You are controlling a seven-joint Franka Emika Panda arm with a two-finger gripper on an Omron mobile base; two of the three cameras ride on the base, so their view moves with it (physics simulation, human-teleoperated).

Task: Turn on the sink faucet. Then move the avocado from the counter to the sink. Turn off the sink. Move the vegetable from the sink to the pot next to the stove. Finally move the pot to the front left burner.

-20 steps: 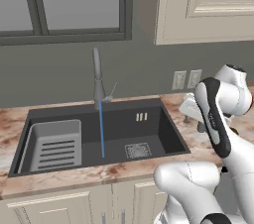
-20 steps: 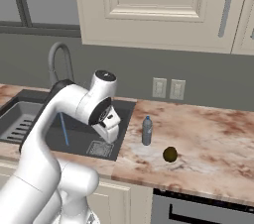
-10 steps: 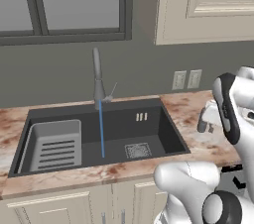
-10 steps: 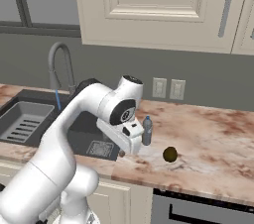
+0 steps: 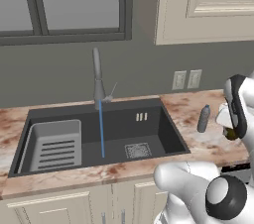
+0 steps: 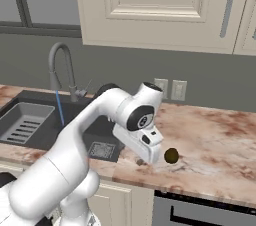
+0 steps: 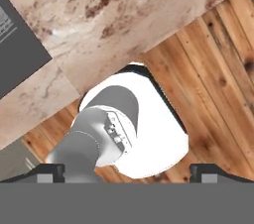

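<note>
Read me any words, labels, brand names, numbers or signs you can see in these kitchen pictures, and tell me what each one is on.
No readable text anywhere.
The grey bottle on the counter: no visible label.
The wall outlets: plain plates, no markings.
The sink, faucet and upper cabinets: no brand or numbers.
The avocado: no sticker visible.

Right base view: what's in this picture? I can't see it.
A white robot arm reaches over the marbled counter, its claw beside a small dark avocado. To the left, water runs from the faucet into the dark sink.
</note>
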